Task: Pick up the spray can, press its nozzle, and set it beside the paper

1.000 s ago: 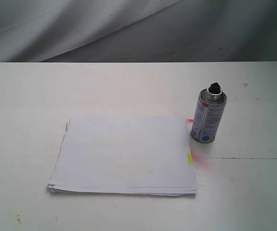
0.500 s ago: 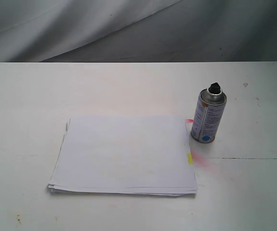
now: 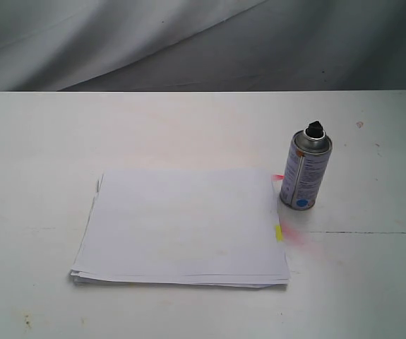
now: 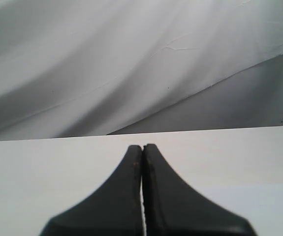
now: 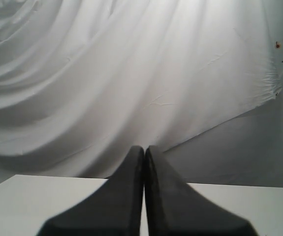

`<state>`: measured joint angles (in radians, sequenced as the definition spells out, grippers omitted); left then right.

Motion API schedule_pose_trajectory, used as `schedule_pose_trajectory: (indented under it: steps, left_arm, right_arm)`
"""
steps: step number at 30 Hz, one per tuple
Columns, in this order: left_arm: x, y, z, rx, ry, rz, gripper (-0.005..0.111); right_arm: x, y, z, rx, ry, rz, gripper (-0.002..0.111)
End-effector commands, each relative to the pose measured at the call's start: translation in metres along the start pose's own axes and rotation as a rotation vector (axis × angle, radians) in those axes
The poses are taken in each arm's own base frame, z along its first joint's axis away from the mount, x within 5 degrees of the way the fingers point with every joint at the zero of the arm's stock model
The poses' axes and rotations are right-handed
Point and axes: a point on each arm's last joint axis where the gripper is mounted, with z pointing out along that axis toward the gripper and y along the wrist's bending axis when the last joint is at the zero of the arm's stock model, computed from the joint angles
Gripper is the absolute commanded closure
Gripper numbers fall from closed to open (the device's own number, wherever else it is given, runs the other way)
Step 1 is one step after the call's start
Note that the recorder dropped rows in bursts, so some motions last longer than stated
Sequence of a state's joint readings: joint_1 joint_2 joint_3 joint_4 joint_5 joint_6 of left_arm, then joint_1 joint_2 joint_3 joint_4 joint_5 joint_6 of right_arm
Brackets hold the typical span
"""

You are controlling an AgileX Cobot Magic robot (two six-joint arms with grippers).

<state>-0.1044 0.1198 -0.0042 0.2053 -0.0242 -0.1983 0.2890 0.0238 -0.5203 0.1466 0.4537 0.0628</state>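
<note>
The silver-grey spray can [image 3: 305, 175] stands upright on the white table, just right of the paper's far right corner, its blue dot facing the camera. Its black nozzle [image 3: 315, 129] tops the dome. The paper [image 3: 181, 224] lies flat in the middle of the table, with a yellow tab [image 3: 279, 232] on its right edge. Neither arm shows in the exterior view. My left gripper [image 4: 142, 147] is shut with nothing between its black fingers. My right gripper [image 5: 144, 148] is shut and empty too. Neither wrist view shows the can, but the left one shows part of the paper.
A pink paint stain [image 3: 303, 240] marks the table [image 3: 40, 155] beside the yellow tab, and a thin dark line [image 3: 361, 232] runs to its right. A grey draped cloth [image 3: 188, 42] hangs behind the table's far edge.
</note>
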Motion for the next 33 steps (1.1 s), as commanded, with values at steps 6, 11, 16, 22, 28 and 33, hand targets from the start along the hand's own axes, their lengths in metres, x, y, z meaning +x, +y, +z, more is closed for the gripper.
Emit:
schedule_pose_trajectory:
  steps: [6,11,16,22,28,33]
  left_arm:
    - [0.002,0.000,0.000,0.005,0.004,-0.016,0.107]
    - [0.002,0.000,0.000,0.005,0.004,-0.016,0.107]
    - [0.002,0.000,0.000,0.005,0.004,-0.016,0.107]
    - [0.002,0.000,0.000,0.005,0.004,-0.016,0.107]
    - [0.002,0.000,0.000,0.005,0.004,-0.016,0.107]
    - [0.002,0.000,0.000,0.005,0.004,-0.016,0.107]
  right_arm:
    - [0.001,-0.003,0.002,0.026,0.001,-0.100,0.108]
    - [0.034,-0.011,0.017,0.038,0.020,-0.175,0.108]
    - [0.075,-0.022,0.030,0.057,0.025,-0.226,0.108]
    - [0.112,-0.030,0.034,0.067,0.090,-0.233,0.108]
    - [0.134,-0.034,0.034,0.072,0.156,-0.234,0.108]
    - [0.136,-0.035,0.034,0.072,0.163,-0.233,0.108]
